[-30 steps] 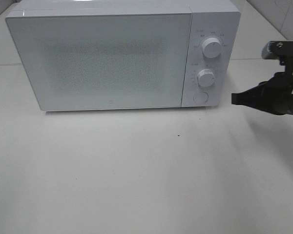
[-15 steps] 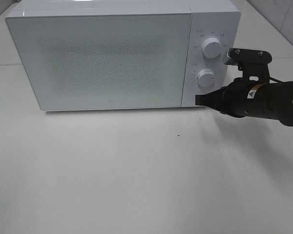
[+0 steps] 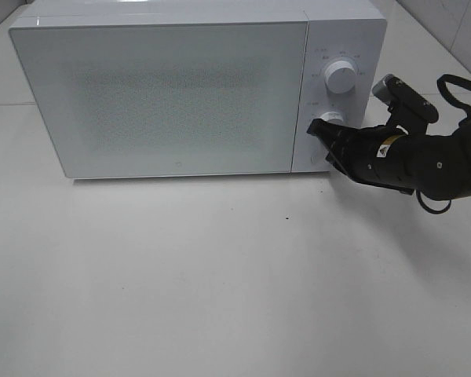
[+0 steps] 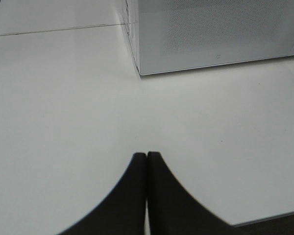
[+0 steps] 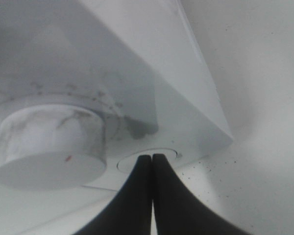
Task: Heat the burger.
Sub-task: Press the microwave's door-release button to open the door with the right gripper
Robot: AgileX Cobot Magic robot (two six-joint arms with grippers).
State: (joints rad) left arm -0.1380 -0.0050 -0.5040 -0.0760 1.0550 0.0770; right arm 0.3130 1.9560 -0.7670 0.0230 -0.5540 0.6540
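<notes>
Right fingers, pressed together, have reached the microwave's round button.

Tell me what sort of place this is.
Likely a robot test bench set up as a kitchen counter. A white microwave stands on a plain white table, and the right gripper, shut, is at the round button below the microwave's knobs.

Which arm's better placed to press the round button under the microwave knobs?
Right. The right gripper, shut, has its tips at the round button beside the lower knob. The left gripper, also shut, hangs over the table near the microwave's opposite, door-side corner.
</notes>
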